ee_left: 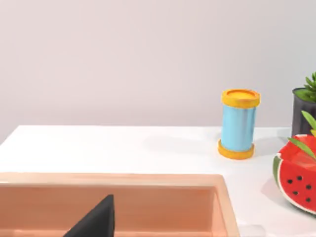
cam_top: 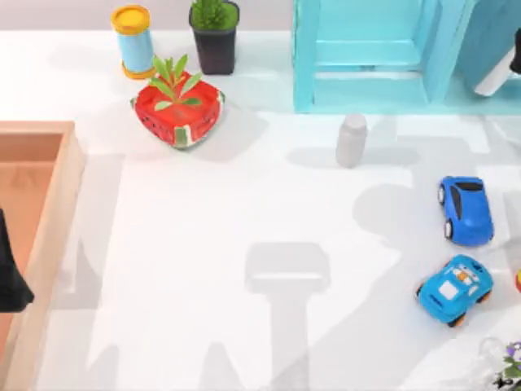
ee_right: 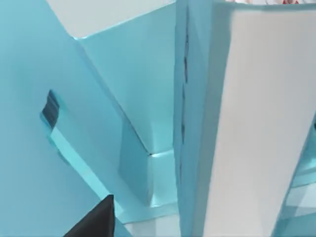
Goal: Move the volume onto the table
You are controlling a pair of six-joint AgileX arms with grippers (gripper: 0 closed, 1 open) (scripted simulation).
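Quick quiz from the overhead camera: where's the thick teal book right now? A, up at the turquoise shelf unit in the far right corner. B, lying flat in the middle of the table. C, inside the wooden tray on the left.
A: the volume leans at the turquoise shelf unit, its white page edge showing by the top view's right border.

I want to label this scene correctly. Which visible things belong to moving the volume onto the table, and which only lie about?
Belong to the job:
- volume, at the shelf unit, top view's far right
- table
- right end effector, by the volume

Lying about:
- shelf unit
- two blue toy cars
- watermelon planter
- wooden tray
- left end effector, over the tray
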